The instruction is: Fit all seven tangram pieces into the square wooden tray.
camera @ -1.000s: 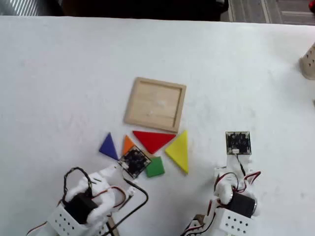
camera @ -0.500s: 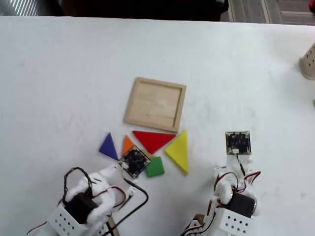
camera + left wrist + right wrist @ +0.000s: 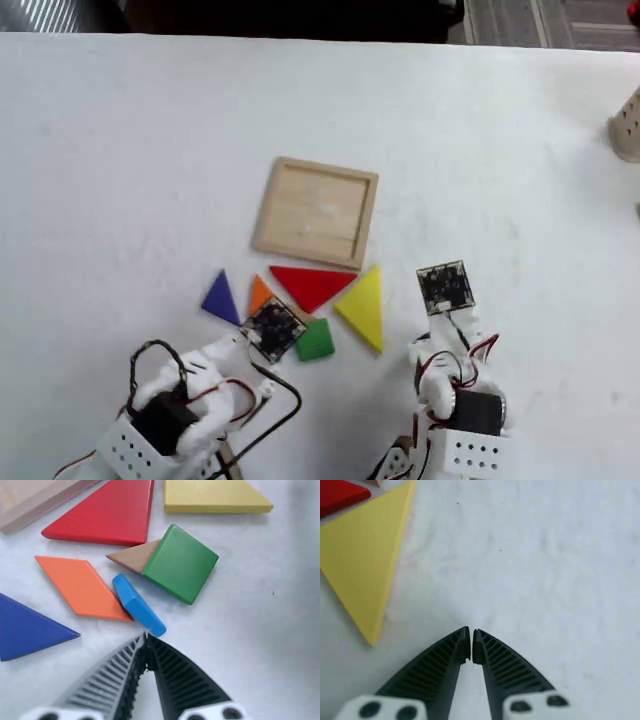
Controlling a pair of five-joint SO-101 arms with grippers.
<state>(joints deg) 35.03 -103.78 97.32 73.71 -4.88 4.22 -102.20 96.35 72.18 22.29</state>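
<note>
White table (image 3: 150,150), matte surface. Square wooden tray (image 3: 316,212) lies flat near centre. At its 6 o'clock, red triangle (image 3: 311,284); at 5 o'clock, yellow triangle (image 3: 365,306); at 7 o'clock, orange parallelogram (image 3: 260,293) and dark blue triangle (image 3: 220,297). Green square (image 3: 316,341) sits at 6 o'clock of the red triangle, overlapping a brown triangle (image 3: 134,557). Light blue piece (image 3: 138,605) touches the orange parallelogram. Beige perforated object (image 3: 627,125) at the table's 3 o'clock edge.

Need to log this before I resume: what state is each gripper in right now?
Left gripper: jaws closed, holding nothing, close to the light blue piece.
Right gripper: jaws closed, holding nothing, beside the yellow triangle.
</note>
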